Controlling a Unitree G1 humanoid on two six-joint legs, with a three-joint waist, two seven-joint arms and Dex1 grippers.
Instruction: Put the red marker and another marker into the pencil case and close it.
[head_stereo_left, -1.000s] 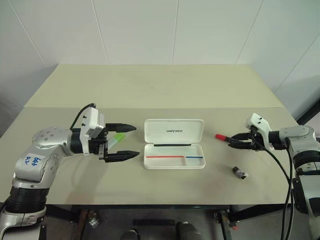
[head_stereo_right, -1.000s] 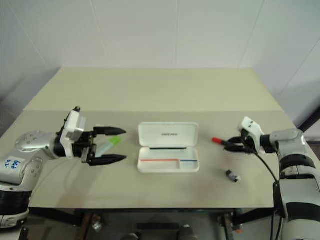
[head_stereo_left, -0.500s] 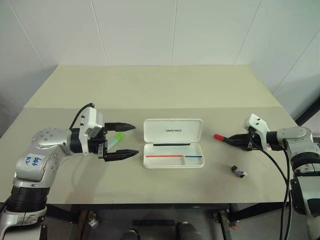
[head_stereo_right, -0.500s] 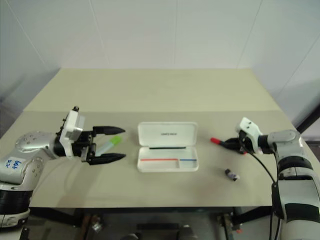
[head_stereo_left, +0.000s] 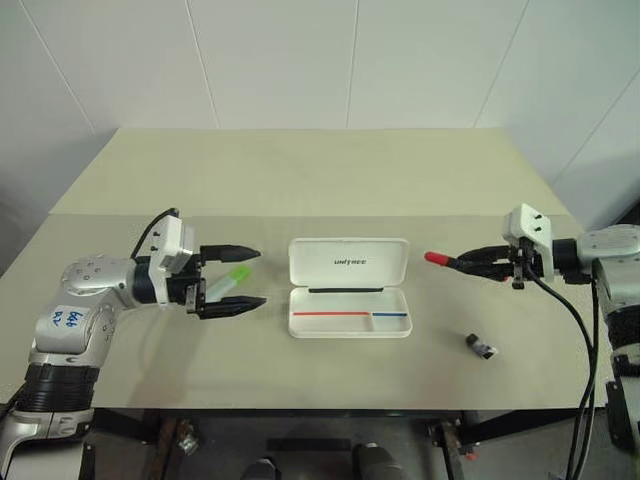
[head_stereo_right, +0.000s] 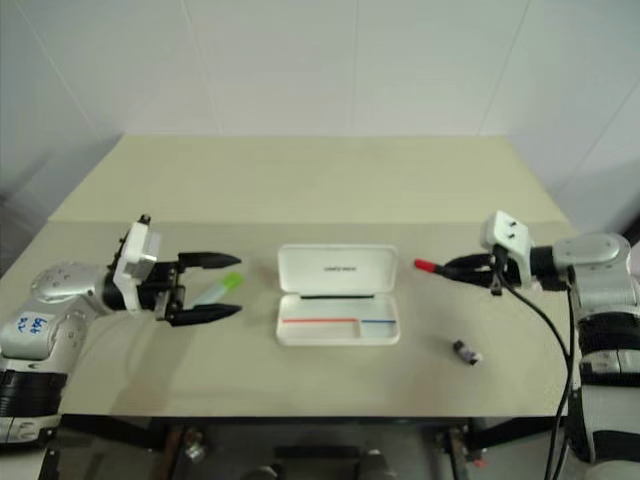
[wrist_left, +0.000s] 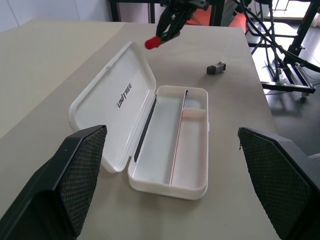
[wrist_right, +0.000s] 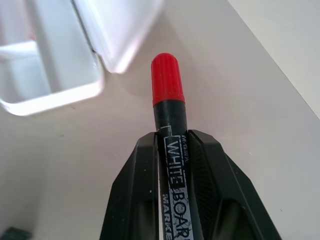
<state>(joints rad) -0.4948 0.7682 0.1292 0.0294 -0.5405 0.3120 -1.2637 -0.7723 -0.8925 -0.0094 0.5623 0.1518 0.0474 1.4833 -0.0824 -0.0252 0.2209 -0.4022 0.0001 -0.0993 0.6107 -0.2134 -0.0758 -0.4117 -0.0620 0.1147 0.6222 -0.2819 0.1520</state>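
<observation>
Right gripper (head_stereo_left: 470, 263) has lifted red marker (head_stereo_left: 436, 259), pinched tight; left gripper (head_stereo_left: 240, 278) wide open, empty, straddling green marker (head_stereo_left: 230, 278). Pencil case (head_stereo_left: 349, 287) open between; small dark cylinder (head_stereo_left: 481, 346) on beige table (head_stereo_left: 330, 180).

A pale beige counter (head_stereo_left: 330, 170) carries the open white pencil case (head_stereo_left: 348, 300) near its middle, lid tilted back. A green marker (head_stereo_left: 229, 281) lies to the case's left. A small dark cylinder (head_stereo_left: 481, 346) rests to its right, nearer the front edge.

i see the white pencil case (head_stereo_left: 349, 300) open mid-table, red marker (head_stereo_left: 447, 262) lifted at its right, green marker (head_stereo_left: 228, 280) lying left.
</observation>
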